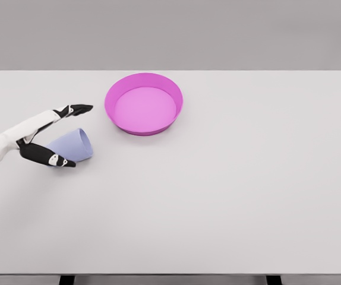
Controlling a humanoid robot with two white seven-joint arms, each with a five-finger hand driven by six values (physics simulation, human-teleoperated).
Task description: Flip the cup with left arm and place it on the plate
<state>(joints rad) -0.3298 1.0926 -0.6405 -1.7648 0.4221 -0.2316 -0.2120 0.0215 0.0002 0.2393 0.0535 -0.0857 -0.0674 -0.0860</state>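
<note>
A pale lavender cup (74, 144) lies on its side on the white table (218, 190), at the left, with its wide mouth toward the right. My left hand (69, 136) comes in from the left edge and straddles the cup. Its fingers (75, 109) stretch out past the cup's far side and the thumb (49, 156) lies along its near side. The fingers are spread and do not close on the cup. A magenta plate (112, 98) with a raised rim sits right of and behind the cup, with nothing in it.
The table's far edge runs just behind the plate and its front edge shows along the bottom of the head view. Nothing else stands on the table.
</note>
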